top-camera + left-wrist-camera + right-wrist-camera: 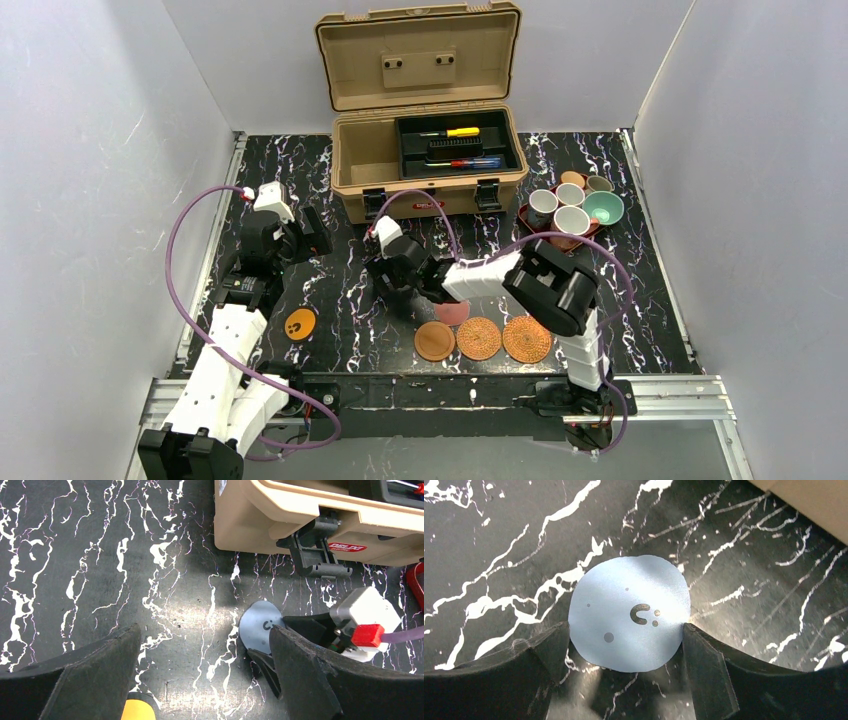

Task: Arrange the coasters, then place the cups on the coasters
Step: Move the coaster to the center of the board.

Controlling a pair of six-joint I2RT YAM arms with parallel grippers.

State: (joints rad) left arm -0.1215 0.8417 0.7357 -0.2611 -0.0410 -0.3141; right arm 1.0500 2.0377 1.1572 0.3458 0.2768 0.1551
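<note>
One blue-grey coaster (pixel 629 615) held in the right gripper, three brown coasters (pixel 479 339) in line, cups (pixel 572 200) clustered

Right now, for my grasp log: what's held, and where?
Left gripper: nothing. Right gripper: fingers hold opposite edges of the blue-grey coaster.

Toolbox (pixel 420 150) sits back-centre on the table (pixel 330 170), lid up, tool tray (pixel 410 150) in its right half. Right of it, 6 cups (pixel 571 205) crowd a tray (pixel 526 214). Near edge: 3 coasters (pixel 479 338) in a row, 4th coaster (pixel 453 313) just behind, 5th coaster (pixel 300 323) off left. Before the toolbox, 6th coaster (pixel 629 612) is held between the right gripper (pixel 625 627) fingers.
</note>
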